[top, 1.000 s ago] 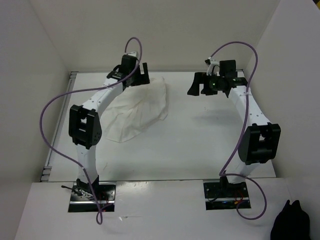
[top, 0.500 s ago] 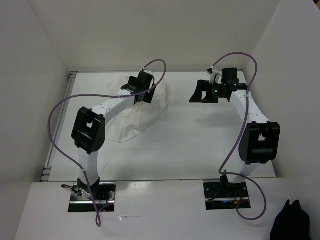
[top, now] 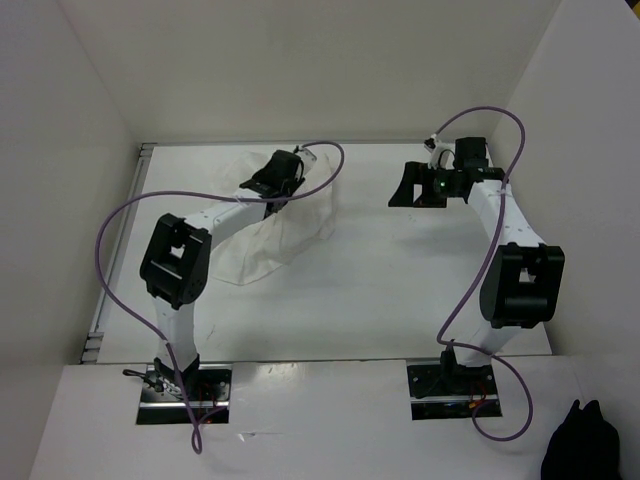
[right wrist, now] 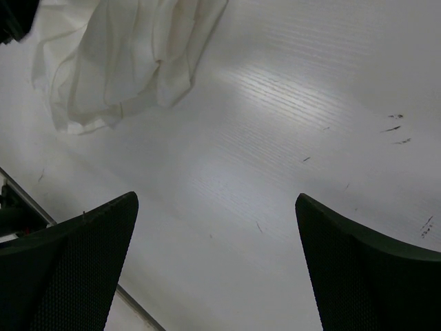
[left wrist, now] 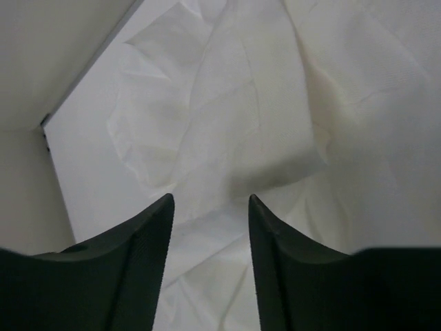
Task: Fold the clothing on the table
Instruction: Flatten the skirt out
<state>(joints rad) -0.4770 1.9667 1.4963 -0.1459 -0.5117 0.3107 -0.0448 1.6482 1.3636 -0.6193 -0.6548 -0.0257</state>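
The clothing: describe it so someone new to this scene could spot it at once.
On the large flat white table, look far left, under the left gripper. The thin, wrinkled white fabric garment lies there, rumpled; the only other cloth is a black fabric lump at the near right corner.

It looked like a robot lab. A big flat white table point(top: 370, 290) sat between plain white upright walls point(top: 300, 70). A white-and-black left robot arm point(top: 230, 215) and right robot arm point(top: 512, 225) were bolted at its near edge.
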